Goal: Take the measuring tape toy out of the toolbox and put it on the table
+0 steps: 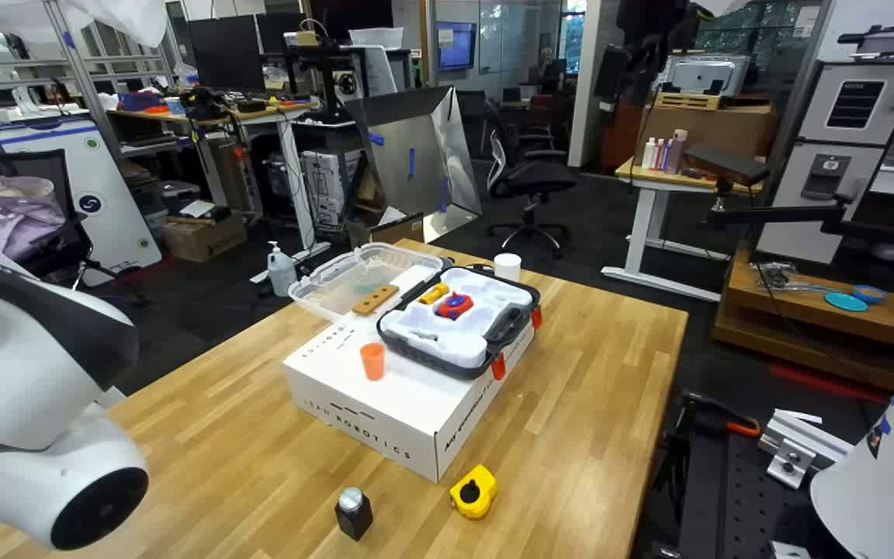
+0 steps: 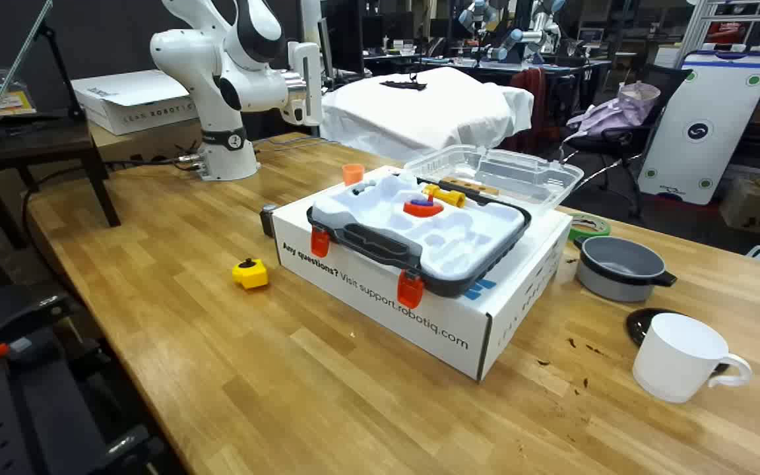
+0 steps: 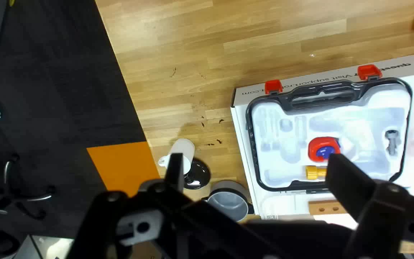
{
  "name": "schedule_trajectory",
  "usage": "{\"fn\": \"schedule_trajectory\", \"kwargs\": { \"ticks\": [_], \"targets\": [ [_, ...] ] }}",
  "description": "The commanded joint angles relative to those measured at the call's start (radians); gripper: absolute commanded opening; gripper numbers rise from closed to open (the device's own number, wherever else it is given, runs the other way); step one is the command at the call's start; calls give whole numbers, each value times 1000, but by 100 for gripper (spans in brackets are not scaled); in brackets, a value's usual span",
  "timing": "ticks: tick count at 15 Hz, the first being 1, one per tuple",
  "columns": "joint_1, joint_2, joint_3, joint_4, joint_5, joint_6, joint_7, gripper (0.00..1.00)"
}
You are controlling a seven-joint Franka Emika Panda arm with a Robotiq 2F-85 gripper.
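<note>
Gripper (image 3: 256, 158) stood spread; in wrist view, red tape (image 3: 322, 148) lay right, in toolbox (image 3: 275, 163); pick likely needed rightward shift, centred descent

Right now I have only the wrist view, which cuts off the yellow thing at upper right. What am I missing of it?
Observer: The yellow thing has a round black part, seen in both exterior views.
Operator: Anything standing near it?
Observer: A dark block with a silvery top stands on the table near the white box.
Operator: Anything hidden from me near the pot?
Observer: Yes, a green tape roll, shown in an exterior view.
</note>
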Motion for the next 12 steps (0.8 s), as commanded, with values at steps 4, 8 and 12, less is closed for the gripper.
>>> {"fn": "schedule_trajectory", "kwargs": {
  "ticks": [4,8,12],
  "targets": [
    [0,0,0,3,1,-3,0,100],
    [1,3,-1,1,-3,12,-2,100],
    [26,4,-11,-18,5,87,-50,100]
  ]
}}
